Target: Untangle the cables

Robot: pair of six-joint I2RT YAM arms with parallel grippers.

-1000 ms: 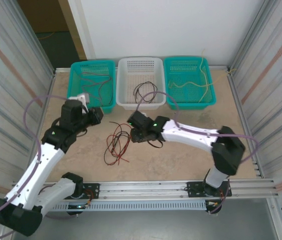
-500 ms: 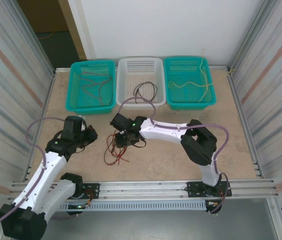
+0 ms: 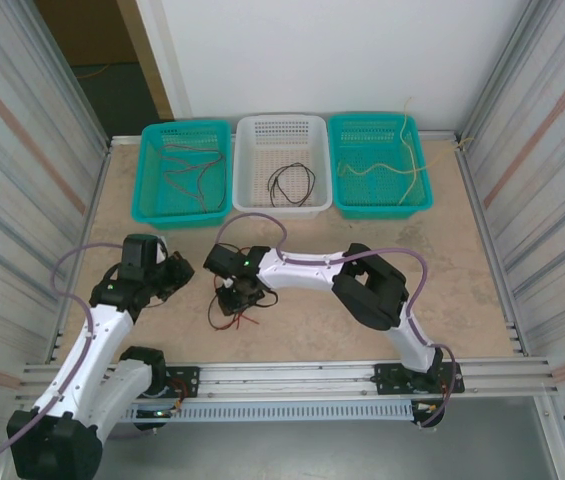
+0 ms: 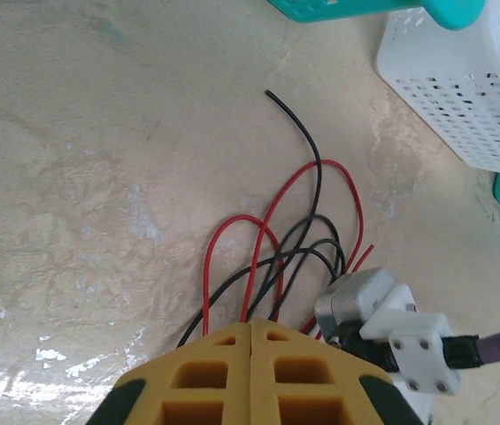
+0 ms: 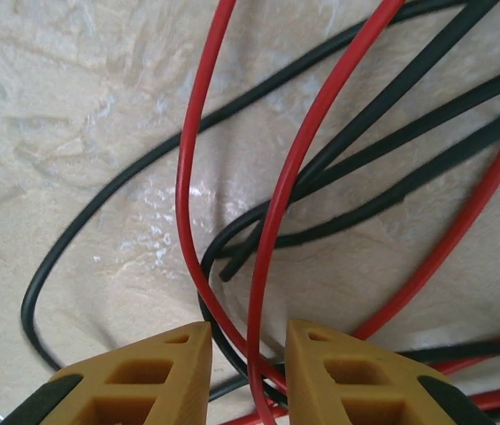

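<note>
Two arms regroup around the last tangle

Within the last second the right gripper [image 5: 248, 335] has swung in from the 3 o'clock side of the loose cables [image 3: 230, 306] and now sits directly on top of them, its arm stretched low across the table [image 3: 442, 250]. Its jaws stand partly apart and have been narrowing. In the right wrist view red and black strands run through the gap between the fingers with neither pad pressing on them, so nothing is held yet.

The left gripper [image 4: 251, 332] has drawn back from the left teal basket [image 3: 152, 150] at 11 o'clock and now hangs at 9 o'clock of the tangle, near it but apart. Its pads are pressed flat together with nothing between them.

The remaining red and black cables lie crossed over one another on the table, at about 7 o'clock from its centre, towards the near edge. Along the far edge, reddish wires [image 3: 194, 172] lie in the left teal basket, a black wire [image 3: 287, 185] in the white basket [image 3: 282, 122] at 12 o'clock, and yellow wires [image 3: 382, 165] in the right teal basket [image 3: 412, 200] at 1 o'clock.

This looks like the start of another pick, with the right jaws closing on red and black strands. Because the strands overlap, lifting one may drag its neighbours along. The left gripper would have to open before it could pin or take the rest.
</note>
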